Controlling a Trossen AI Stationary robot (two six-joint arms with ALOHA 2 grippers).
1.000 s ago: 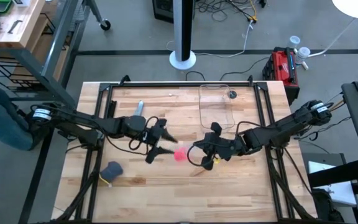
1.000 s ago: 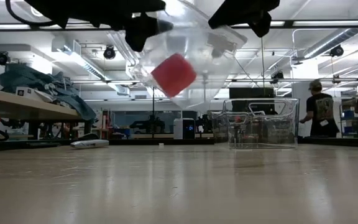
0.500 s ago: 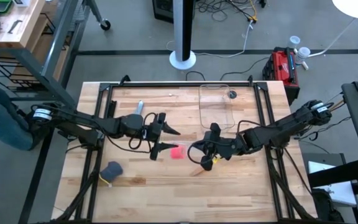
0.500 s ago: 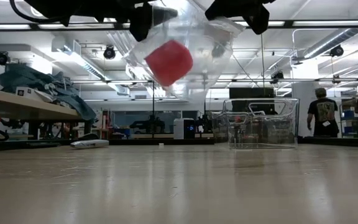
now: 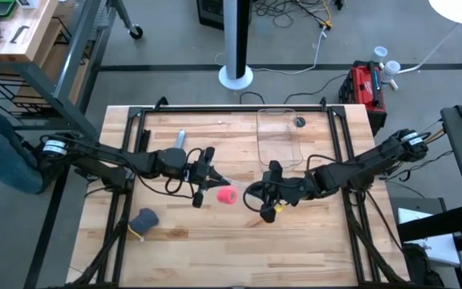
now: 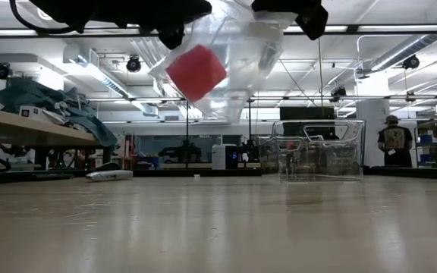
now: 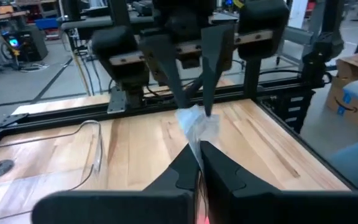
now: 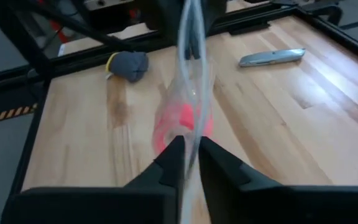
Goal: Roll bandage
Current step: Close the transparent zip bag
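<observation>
I've got the bandage (image 6: 196,72) already rolled, sitting inside the clear plastic bag (image 6: 234,68) hanging above mid-table. Left gripper (image 5: 207,186) pinches one bag edge, right gripper (image 5: 266,189) nips the opposite edge, jaws narrow. Bagging step, I judge; next I need to set it down.

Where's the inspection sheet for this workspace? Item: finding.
Surface: wood table, dark frame.
Job's things: pink bandage roll inside clear bag, held above the table.
Clutter: clear bin; knife; grey lump.
Grippers: left tool shut on bag; right tool pinching the bag's other side.
Cables: along both arms; more on the floor past the table.
Surroundings: white pole base, red case, people at far right in low view.
</observation>
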